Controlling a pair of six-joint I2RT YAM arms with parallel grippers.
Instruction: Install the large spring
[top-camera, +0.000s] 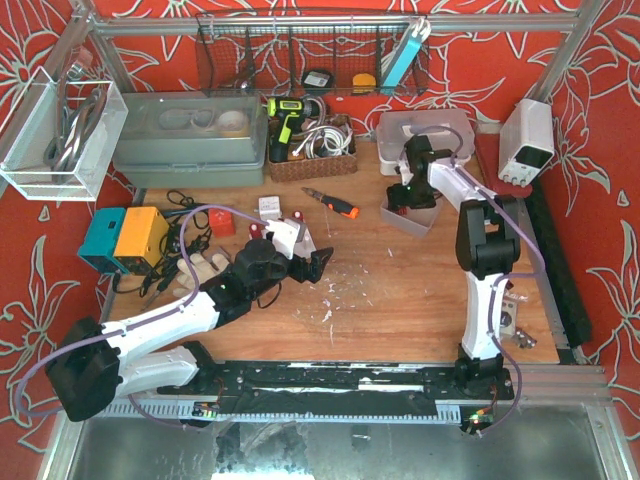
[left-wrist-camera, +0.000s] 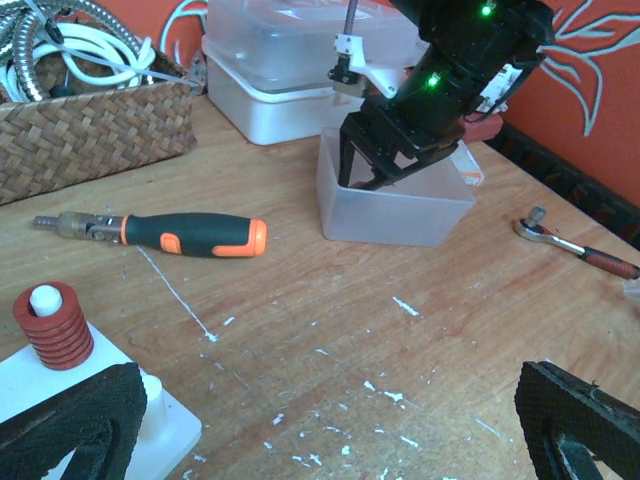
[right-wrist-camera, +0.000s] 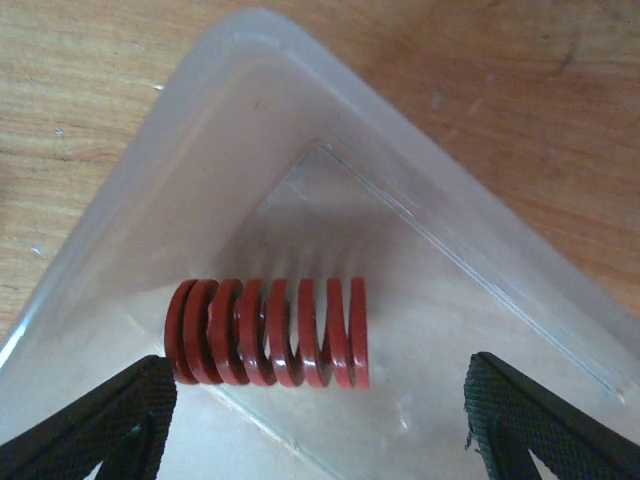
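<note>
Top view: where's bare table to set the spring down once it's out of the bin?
Best patch: bare wood in the middle, bordered by the screwdriver, the clear bin and the right arm. A smaller strip lies between bin and ratchet. Crowded: the left edge, with cables and boxes, and the basket at the back.

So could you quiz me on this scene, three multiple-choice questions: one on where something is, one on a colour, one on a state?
1. The red spring under the right gripper lies: A on bare wood; B in the clear bin; C on a shelf.
2. The screwdriver handle is: A black and orange; B blue; C white.
3. The right gripper is: A shut on the spring; B shut on nothing; C open.
Answers: 1 B, clear walls surround it. 2 A, seen in the left wrist view. 3 C, its fingers stand wide apart beside the spring.
</note>
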